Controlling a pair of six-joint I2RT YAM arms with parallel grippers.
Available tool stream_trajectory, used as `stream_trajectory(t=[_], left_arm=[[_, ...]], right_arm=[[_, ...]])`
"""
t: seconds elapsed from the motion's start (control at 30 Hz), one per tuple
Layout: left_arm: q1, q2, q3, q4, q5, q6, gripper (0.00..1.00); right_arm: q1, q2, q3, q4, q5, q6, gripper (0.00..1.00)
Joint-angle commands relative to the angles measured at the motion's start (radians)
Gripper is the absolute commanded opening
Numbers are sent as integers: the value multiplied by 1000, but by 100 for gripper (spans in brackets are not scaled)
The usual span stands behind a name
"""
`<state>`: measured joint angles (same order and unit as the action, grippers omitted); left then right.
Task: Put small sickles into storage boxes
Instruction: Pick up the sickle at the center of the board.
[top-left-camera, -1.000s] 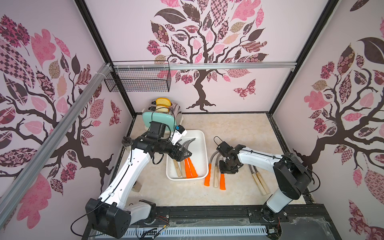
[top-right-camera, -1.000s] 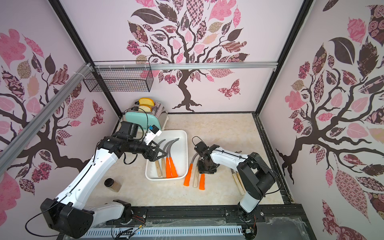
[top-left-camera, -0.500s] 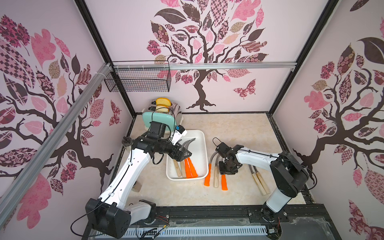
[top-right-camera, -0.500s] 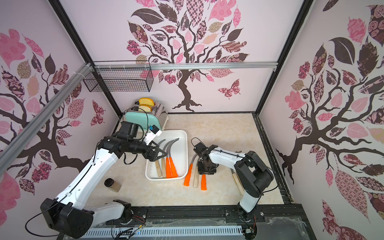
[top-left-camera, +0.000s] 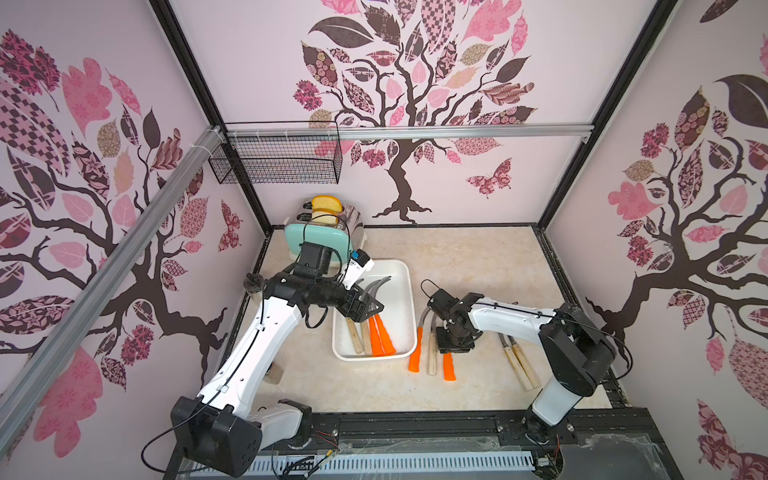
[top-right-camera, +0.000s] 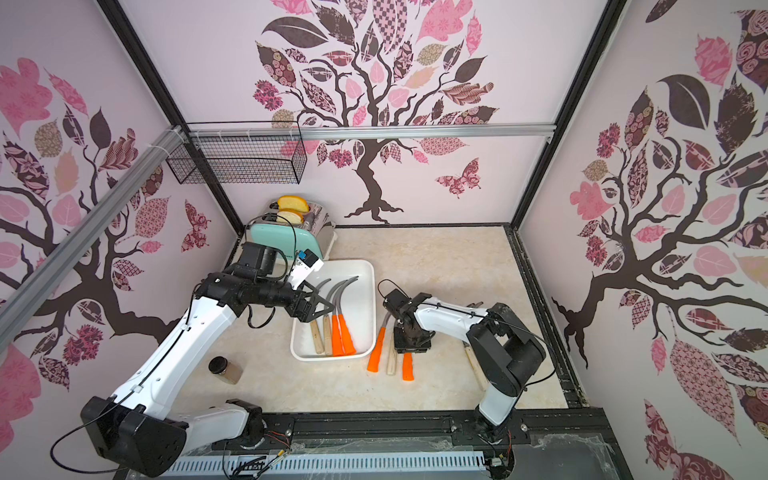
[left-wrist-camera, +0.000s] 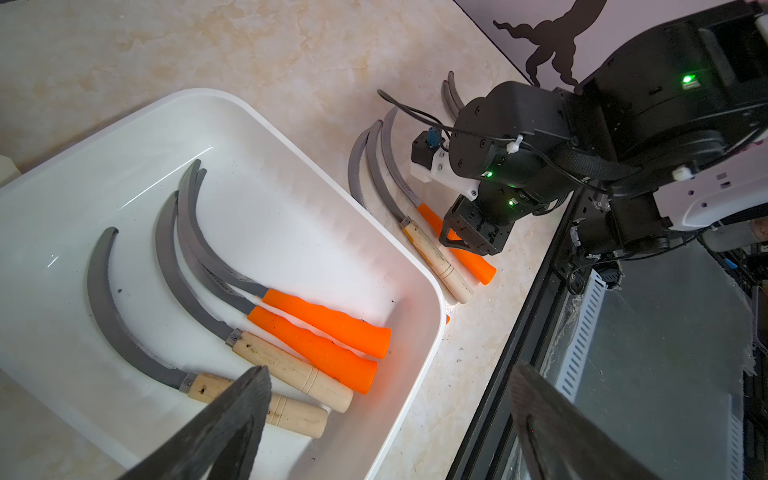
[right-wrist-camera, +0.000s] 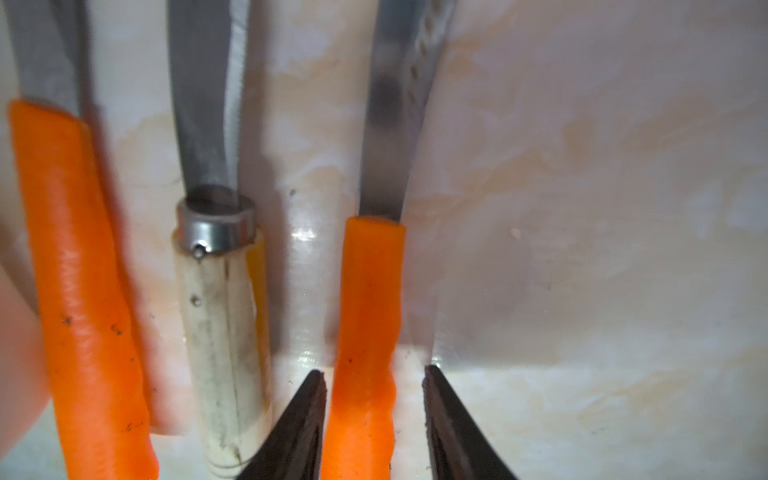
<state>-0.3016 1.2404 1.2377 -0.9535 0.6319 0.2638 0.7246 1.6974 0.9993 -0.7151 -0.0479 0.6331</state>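
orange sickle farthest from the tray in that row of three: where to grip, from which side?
Grip the orange-handled sickle by its handle, from straight above, fingers across its width. It lies flat; the handle is straight and thick with bare table either side, while the blade is thin and flat. The right gripper straddles that handle.

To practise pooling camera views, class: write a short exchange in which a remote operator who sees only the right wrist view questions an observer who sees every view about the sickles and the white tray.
Operator: An orange-handled sickle sits between the fingertips of the right gripper. How full is the white tray?
Observer: It holds four sickles: two orange-handled, two wooden-handled.
Operator: Where is the left gripper?
Observer: It hangs open above the tray, holding nothing.
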Motion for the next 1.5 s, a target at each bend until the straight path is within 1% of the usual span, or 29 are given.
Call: stream_trajectory(t=[0.0, 0.5, 0.83, 1.03, 1.2, 1.47], left_arm=[[-3, -12, 22, 16, 7, 2, 94], [-7, -12, 24, 27, 8, -6, 94], [-8, -9, 38, 23, 5, -6, 94], [-8, -7, 43, 27, 19, -15, 94], [-11, 5, 42, -11, 63, 3, 94], [-14, 1, 42, -23, 58, 12, 94]], right_arm=[[7, 15, -18, -22, 16, 17, 42], [10, 9, -39, -9, 2, 23, 41], [17, 16, -66, 20, 0, 33, 37], [16, 23, -76, 37, -8, 38, 36], [16, 33, -77, 44, -7, 34, 35], [17, 38, -84, 54, -10, 28, 32]])
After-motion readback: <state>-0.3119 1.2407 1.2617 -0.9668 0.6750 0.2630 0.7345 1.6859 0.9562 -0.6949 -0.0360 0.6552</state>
